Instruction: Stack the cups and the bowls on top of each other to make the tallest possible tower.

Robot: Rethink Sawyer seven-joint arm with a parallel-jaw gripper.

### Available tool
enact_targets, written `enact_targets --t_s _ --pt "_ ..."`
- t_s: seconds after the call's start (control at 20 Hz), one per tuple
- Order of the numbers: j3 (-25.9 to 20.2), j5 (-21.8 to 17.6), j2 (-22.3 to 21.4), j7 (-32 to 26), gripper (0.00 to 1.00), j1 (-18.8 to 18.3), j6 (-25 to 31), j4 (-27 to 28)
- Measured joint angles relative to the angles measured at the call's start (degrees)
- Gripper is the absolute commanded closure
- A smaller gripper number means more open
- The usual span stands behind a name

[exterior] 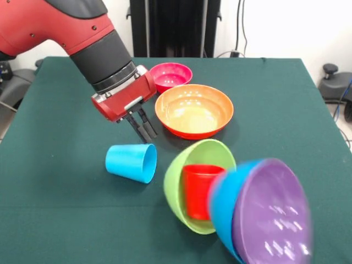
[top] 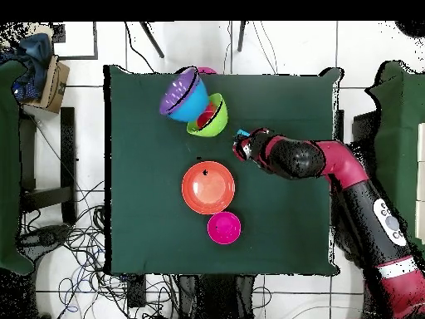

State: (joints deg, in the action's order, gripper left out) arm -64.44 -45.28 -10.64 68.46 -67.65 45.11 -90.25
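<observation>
The pincer [exterior: 143,128] hangs empty at mid-left, fingers nearly together, just above the blue cup [exterior: 132,162] lying on its side on the surface [exterior: 55,209]. At lower right, green [exterior: 184,184], blue [exterior: 223,206] and purple [exterior: 272,212] bowls are tipping over together, a red cup [exterior: 197,190] inside; likely a toppling tower.

Front camera faces the robot across the table [exterior: 55,209]; overhead looks straight down.
</observation>
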Motion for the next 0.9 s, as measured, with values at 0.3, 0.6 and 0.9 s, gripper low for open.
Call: enact_targets --t_s 0.3,0.6,0.9 --pt "0.0 0.0 -0.6 0.0 1.00 0.0 0.0 0.0" --pt "0.0 0.0 -0.7 0.0 1.00 0.0 0.0 0.0" --pt "0.4 -0.5 -0.6 0.0 1.00 0.8 -0.3 1.0"
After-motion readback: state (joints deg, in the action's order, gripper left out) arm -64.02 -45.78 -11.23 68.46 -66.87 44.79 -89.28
